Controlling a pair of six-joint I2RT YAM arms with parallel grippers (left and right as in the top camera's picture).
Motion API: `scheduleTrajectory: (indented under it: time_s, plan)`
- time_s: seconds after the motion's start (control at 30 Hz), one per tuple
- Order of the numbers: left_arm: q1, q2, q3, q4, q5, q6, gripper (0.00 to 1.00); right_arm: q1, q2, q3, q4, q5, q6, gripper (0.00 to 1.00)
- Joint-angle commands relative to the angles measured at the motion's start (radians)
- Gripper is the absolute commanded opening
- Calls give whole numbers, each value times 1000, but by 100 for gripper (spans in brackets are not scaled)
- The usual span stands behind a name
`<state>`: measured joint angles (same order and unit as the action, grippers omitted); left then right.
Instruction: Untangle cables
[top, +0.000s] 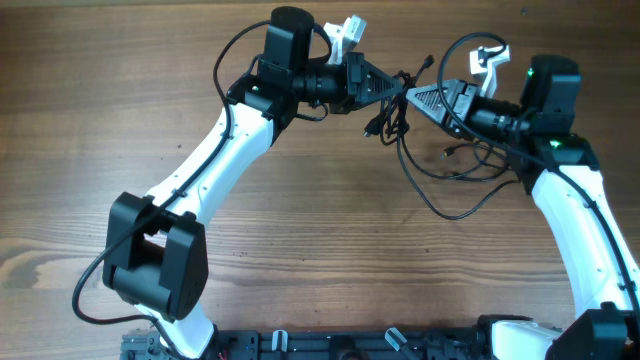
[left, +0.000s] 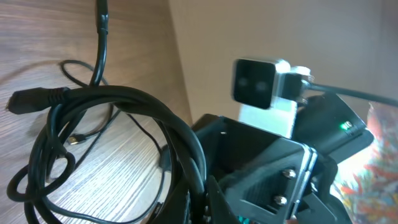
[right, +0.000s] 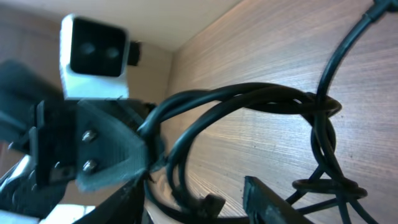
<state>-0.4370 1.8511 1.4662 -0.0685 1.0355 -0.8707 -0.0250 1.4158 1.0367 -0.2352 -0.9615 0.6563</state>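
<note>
**Cables bunched between both end effectors**

Your left end effector (top: 392, 88) is clenched on the cables (top: 398, 112), which are thin, glossy black round cords. They are twisted into a bundle over the matte wood-grain worktop (top: 300, 230). Your right end effector (top: 414, 96) faces it nearly tip to tip. Its fingers (right: 268, 198) stand apart with cords running between them unpinched, so it is released. Slack loops lie on the worktop on your right side. In the right wrist view one cord wraps around the bundle in a knot. A moulded plug (left: 34, 99) sticks out of the bunch.
</note>
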Motion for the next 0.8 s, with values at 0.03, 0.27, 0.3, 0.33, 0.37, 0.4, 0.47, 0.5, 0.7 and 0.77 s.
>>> scheduleTrajectory:
  time_s: [0.03, 0.27, 0.3, 0.33, 0.37, 0.4, 0.47, 0.5, 0.7, 0.77]
  plan:
    - [-5, -39, 19, 38, 100, -33, 4, 8, 1, 10, 10, 102, 111, 49]
    - [-15, -39, 19, 43, 105, -35, 4, 8, 1, 10, 105, 88, 195, 47]
    - [-16, -39, 19, 43, 105, -35, 4, 9, 1, 10, 115, 83, 206, 46]
    - [-16, -39, 19, 43, 105, -35, 4, 9, 1, 10, 117, 80, 208, 46]
    - [-16, -39, 19, 44, 101, -35, 4, 9, 1, 10, 115, 71, 207, 45]
    - [-16, -39, 19, 44, 97, -35, 4, 9, 1, 8, 109, 70, 202, 44]
    - [-16, -39, 19, 64, 93, -35, 4, 9, 1, 1, 94, 71, 200, 42]
    - [-16, -39, 19, 75, 89, -35, 4, 9, 1, -1, 85, 71, 200, 41]
    - [-18, -38, 19, 107, 40, -80, 4, 24, 1, -5, 78, 71, 200, 40]
    - [-22, -38, 19, 107, 40, -80, 4, 40, 1, -5, 83, 71, 200, 40]
